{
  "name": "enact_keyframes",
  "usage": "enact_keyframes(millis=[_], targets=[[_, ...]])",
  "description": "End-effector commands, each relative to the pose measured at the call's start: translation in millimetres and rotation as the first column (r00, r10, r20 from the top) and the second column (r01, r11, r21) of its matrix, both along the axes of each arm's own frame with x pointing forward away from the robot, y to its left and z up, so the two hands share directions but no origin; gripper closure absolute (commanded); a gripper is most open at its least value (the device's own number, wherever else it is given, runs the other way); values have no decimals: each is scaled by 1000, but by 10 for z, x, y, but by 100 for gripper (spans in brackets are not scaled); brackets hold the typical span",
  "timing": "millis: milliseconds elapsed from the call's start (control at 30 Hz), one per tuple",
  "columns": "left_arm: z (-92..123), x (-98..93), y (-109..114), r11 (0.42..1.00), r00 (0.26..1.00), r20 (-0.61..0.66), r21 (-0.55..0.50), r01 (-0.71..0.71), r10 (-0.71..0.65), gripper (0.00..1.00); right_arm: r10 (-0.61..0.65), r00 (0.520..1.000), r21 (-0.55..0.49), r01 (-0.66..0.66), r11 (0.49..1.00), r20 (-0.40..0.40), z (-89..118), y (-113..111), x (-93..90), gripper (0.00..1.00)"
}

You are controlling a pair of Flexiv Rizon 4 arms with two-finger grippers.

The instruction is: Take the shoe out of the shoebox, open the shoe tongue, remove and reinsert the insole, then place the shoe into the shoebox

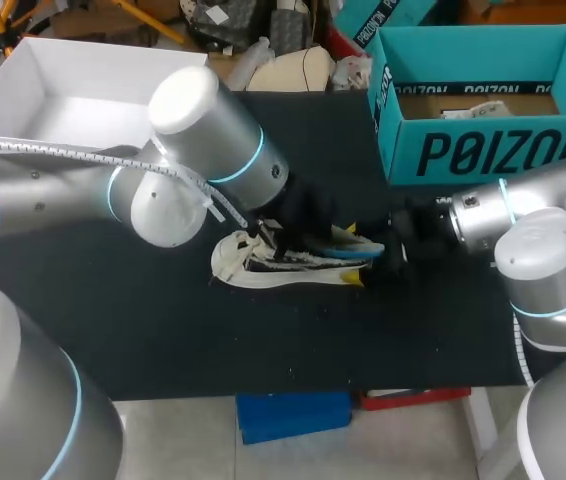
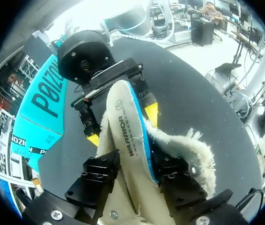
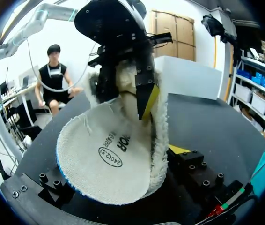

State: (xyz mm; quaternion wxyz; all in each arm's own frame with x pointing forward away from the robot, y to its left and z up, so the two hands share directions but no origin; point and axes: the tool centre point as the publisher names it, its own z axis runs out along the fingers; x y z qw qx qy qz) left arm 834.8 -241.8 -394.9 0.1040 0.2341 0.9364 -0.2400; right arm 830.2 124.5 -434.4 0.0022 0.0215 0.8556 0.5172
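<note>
**Inspector:** What is sitting at the left of the table (image 1: pixel 163 330)?

**Examiner:** A white open box (image 1: pixel 73 95) is sitting at the far left corner. Nearer the middle, the left tool (image 2: pixel 132 159) is hanging just above the shoe.

**Inspector:** Is that tool gripping anything?

**Examiner:** No, it is opening around the insole (image 2: pixel 128 126). In the left wrist view its two black fingers (image 2: pixel 99 173) are on both sides of the insole, and fleecy lining is showing beside it.

**Inspector:** Where is the shoe standing?

**Examiner:** The shoe (image 1: pixel 263 270) is standing upright on the middle of the table, under the left tool and outside the shoebox.

**Inspector:** And further right?

**Examiner:** The right tool (image 1: pixel 363 255) is sitting at the shoe's right end, with the insole's far end in front of it. It is gripping there. The teal shoebox (image 1: pixel 493 150) is standing open at the far right corner, apart from the shoe
</note>
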Motion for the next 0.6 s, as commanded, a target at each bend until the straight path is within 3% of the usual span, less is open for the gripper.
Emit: enact_keyframes(millis=[33, 600], targets=[[19, -53, -50, 1000, 999, 38, 5, -12, 11, 53, -1, 1000, -1, 1, 1000, -1, -23, 13, -13, 100], [44, -62, -441, 1000, 990, 142, 19, -15, 12, 59, -1, 1000, -1, 1, 1000, -1, -23, 13, -13, 100]])
